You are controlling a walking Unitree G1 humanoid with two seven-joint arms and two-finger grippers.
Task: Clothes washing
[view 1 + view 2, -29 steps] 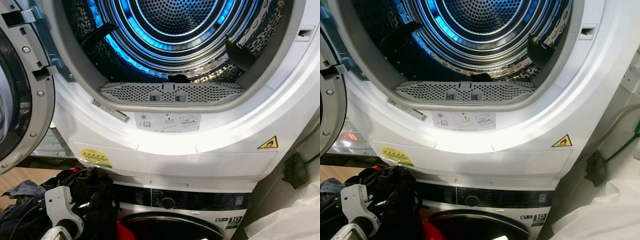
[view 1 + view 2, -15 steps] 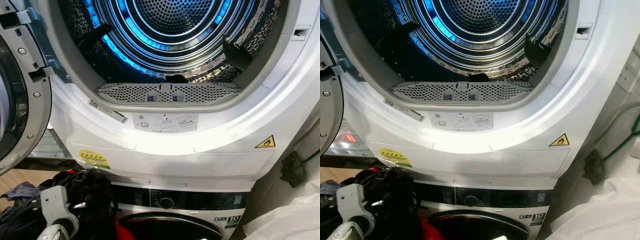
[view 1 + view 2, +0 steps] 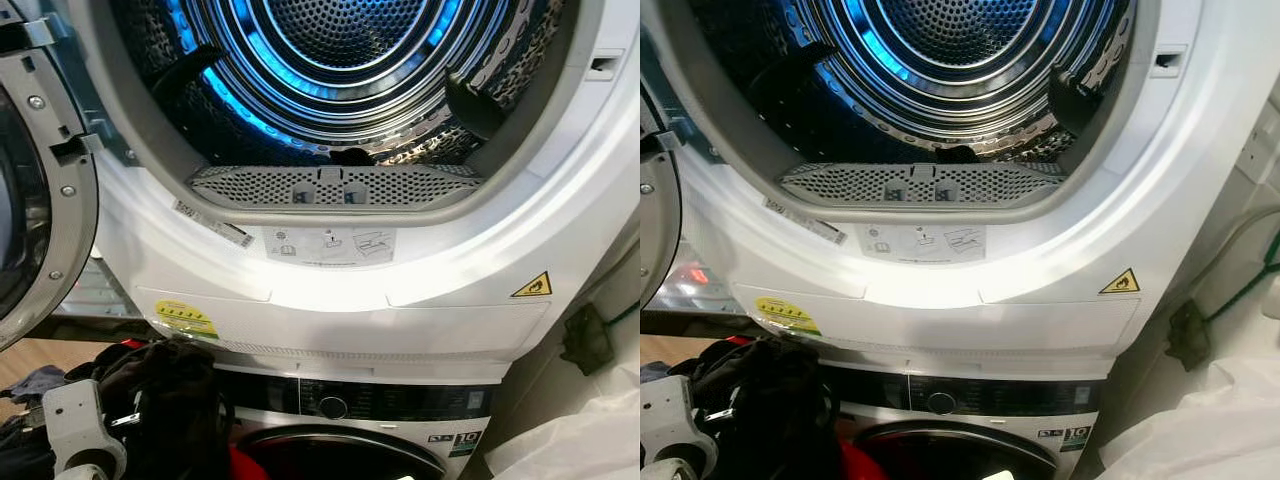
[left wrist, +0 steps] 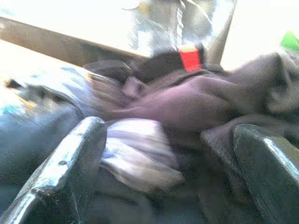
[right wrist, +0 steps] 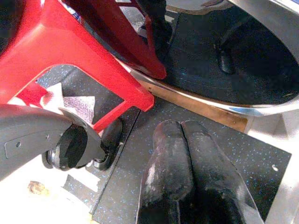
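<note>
Clothes (image 3: 165, 400), a crumpled heap of black, grey and blue fabric with a red patch, lie low at the left beside the washer (image 3: 340, 440); the left gripper (image 4: 168, 158) is spread wide over them. Above, the dryer drum (image 3: 330, 60) glows blue. The right gripper (image 5: 187, 158) hangs pressed together over speckled floor (image 5: 154, 154)
</note>
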